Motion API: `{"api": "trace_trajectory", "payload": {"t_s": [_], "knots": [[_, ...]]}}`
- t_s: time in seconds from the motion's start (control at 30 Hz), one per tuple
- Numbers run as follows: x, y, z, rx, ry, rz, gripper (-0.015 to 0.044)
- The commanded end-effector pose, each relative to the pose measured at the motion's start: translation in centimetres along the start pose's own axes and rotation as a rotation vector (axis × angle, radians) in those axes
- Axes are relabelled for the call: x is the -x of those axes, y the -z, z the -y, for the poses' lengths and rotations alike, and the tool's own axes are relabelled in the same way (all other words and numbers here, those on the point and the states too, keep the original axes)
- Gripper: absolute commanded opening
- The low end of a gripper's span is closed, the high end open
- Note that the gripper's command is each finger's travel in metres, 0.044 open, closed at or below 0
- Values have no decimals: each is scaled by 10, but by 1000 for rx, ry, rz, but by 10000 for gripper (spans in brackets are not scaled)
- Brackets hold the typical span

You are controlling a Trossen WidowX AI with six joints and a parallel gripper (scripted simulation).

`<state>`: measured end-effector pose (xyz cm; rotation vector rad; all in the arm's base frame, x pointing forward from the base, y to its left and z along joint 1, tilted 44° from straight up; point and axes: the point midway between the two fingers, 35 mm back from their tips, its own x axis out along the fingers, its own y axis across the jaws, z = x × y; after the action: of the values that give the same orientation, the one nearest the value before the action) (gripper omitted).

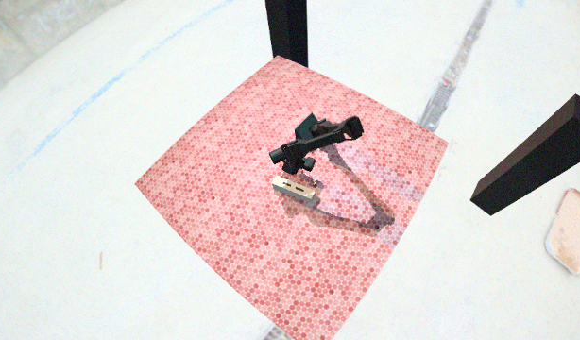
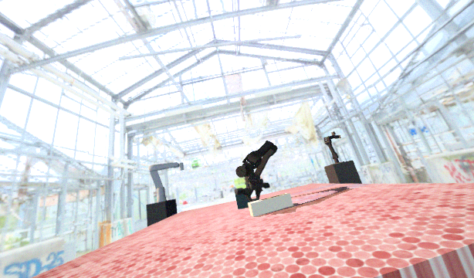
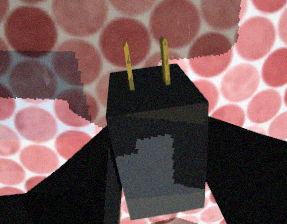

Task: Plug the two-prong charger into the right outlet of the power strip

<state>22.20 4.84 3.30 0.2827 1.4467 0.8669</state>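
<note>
The power strip [image 1: 294, 187] [image 2: 272, 205] is a cream-topped block with grey sides on the table, with two dark outlets on top in the top view. It is out of the wrist view. My gripper [image 3: 151, 127] is shut on the black charger [image 3: 156, 92], gripping it from both sides. Its two thin brass prongs point away from the gripper, towards the top of the wrist view, and both are free of any slot. In the top view the gripper is just behind the strip, above the table. The charger is too small and dark to make out in the top and exterior views.
The table top [image 1: 290, 264] [image 2: 221, 247] has a pink and red round-tile pattern. The arm's dark base [image 1: 306, 127] stands behind the strip. Arm shadows fall around the strip and to its right. Black posts and two other arms on dark blocks stand beyond the table.
</note>
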Motion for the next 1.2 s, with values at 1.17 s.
{"api": "trace_trajectory", "payload": {"t_s": [1.17], "knots": [[-3, -43, -7, -38, -6, 10, 0]]}}
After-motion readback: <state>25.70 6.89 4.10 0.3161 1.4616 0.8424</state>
